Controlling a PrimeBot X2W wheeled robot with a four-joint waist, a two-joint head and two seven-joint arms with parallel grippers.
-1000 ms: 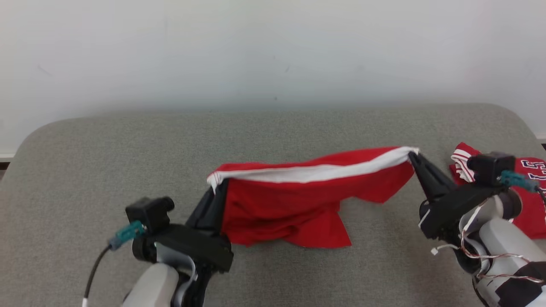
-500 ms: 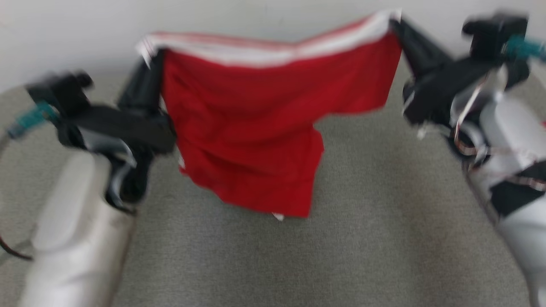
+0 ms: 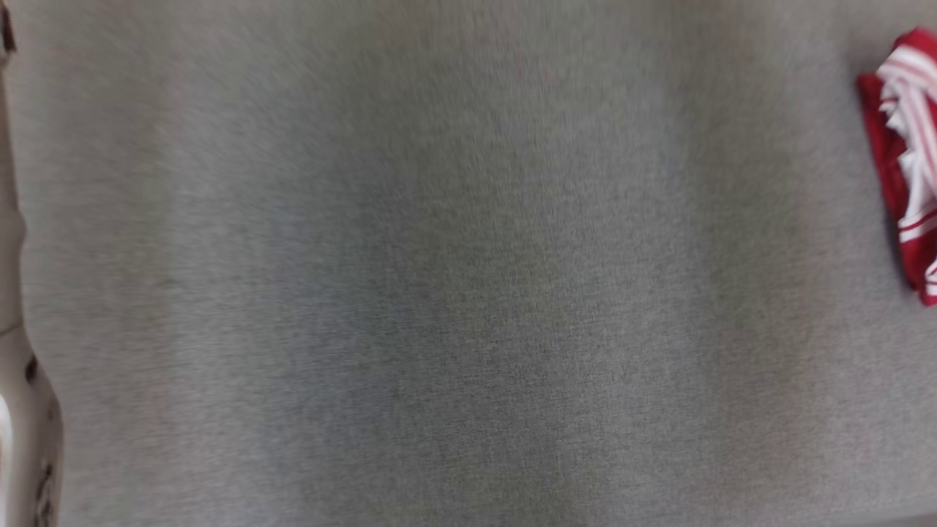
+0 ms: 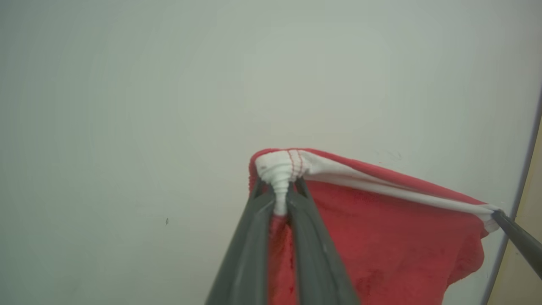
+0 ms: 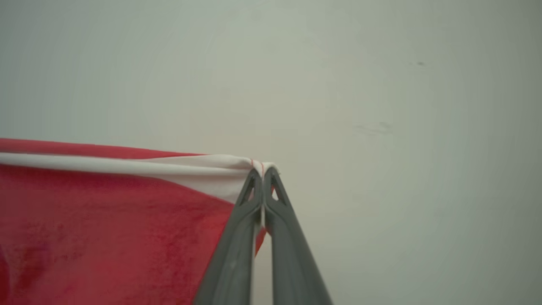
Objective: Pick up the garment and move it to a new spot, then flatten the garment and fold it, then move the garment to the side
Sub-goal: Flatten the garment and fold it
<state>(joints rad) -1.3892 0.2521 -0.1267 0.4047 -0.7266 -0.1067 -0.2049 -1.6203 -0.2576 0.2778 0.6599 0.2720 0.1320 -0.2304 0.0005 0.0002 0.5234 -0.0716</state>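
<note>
Now hoisted well above the grey tabletop (image 3: 439, 293): red garment (image 4: 381, 237) with white band, a second ago sagging onto it. One bunched corner of the band clenched in the left claw (image 4: 283, 199), the other pinched in the right claw (image 5: 263, 178), band taut between. Judged ready for carrying to a new spot. At the tabletop's right edge, a red-and-white garment (image 3: 904, 168) lying crumpled. No containers to describe.

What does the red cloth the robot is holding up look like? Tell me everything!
The soft red fabric garment has a white band along its top edge, with red stitching at the corners. It hangs stretched in the air before a pale wall. The left gripper pinches one bunched white corner, the right gripper the other, both shut on it. The red part hangs loosely below.
</note>
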